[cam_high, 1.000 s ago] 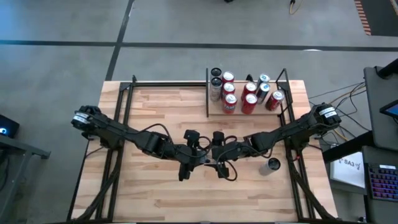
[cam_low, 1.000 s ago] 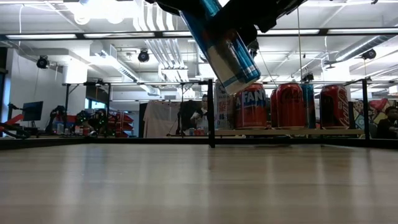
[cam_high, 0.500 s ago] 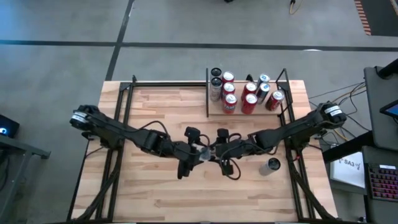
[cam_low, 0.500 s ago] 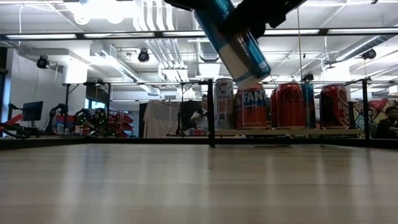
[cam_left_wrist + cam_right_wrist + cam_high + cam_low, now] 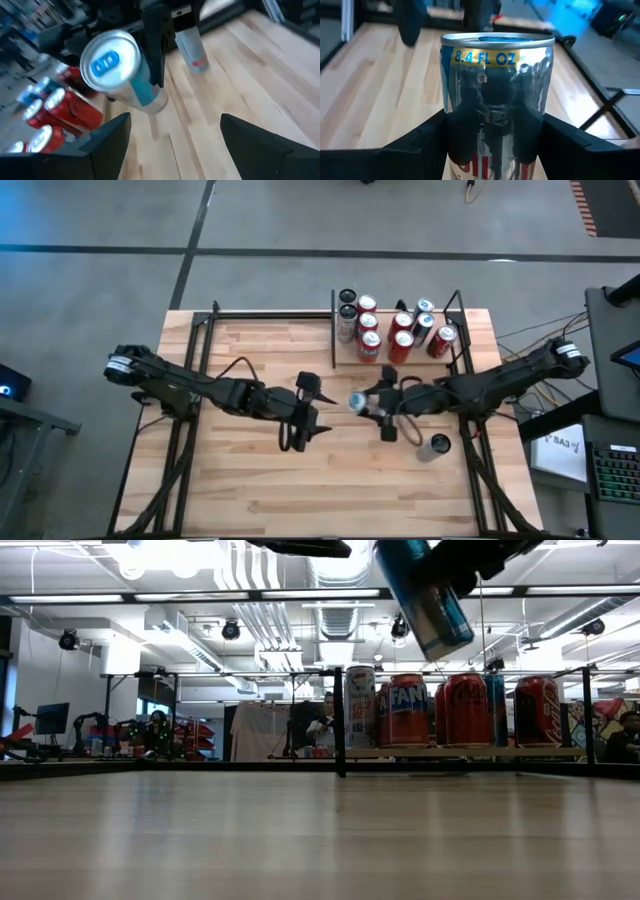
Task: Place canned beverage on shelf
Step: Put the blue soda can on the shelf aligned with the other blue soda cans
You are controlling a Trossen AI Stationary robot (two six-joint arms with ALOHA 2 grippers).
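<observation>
Canned beverage, a slim blue-and-silver aluminium can [image 5: 357,401], hangs tilted above mid-table. Going left to right: the left gripper [image 5: 304,412], fingers spread and empty, sits just left of the can. The right gripper [image 5: 377,406] pinches the can's body between both fingers [image 5: 427,131]. The light-wood shelf with black rod edging [image 5: 452,356], far right, already carries red and blue cans [image 5: 402,332].

Handling: thin-walled, smooth, likely slippery and dentable. Grip mid-body with moderate force, and set it upright.

Robotics lab, exposed ceiling ducts [image 5: 330,580], concrete floor [image 5: 120,230]
</observation>
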